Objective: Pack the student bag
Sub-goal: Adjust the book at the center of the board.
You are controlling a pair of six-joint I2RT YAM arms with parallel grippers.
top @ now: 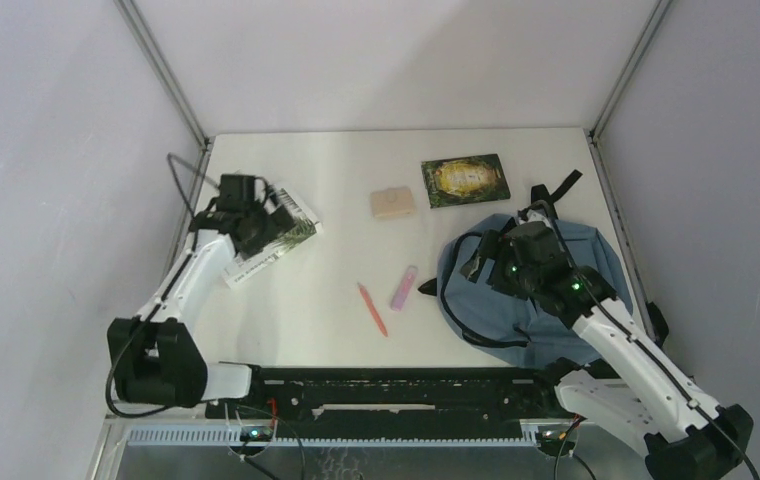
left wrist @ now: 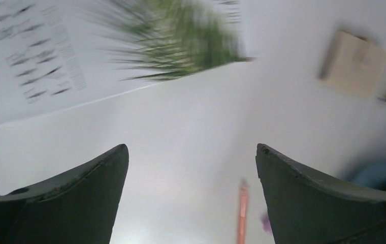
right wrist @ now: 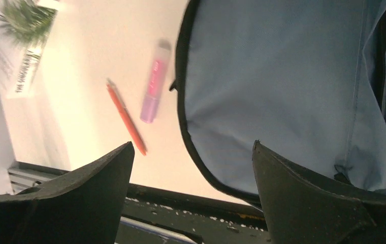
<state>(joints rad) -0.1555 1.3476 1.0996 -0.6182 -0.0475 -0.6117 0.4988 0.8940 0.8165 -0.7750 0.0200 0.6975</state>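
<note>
Plainly, both of my 2 grippers stood released with nothing between their fingers: my left gripper (left wrist: 191, 150) hung over the white table (top: 336, 160) at the edge of a white booklet (top: 291, 235) printed with a green plant, and my right gripper (right wrist: 193, 147) hung over the student bag (right wrist: 272, 91). That bag lay flat on the table's right side, toward the front, its black straps trailing toward the back. An orange pen (top: 372, 309) and a pink marker (top: 404, 288) lay apart just left of the bag, with a beige block (top: 392, 203) and a dark green book (top: 465, 181) farther back.
</note>
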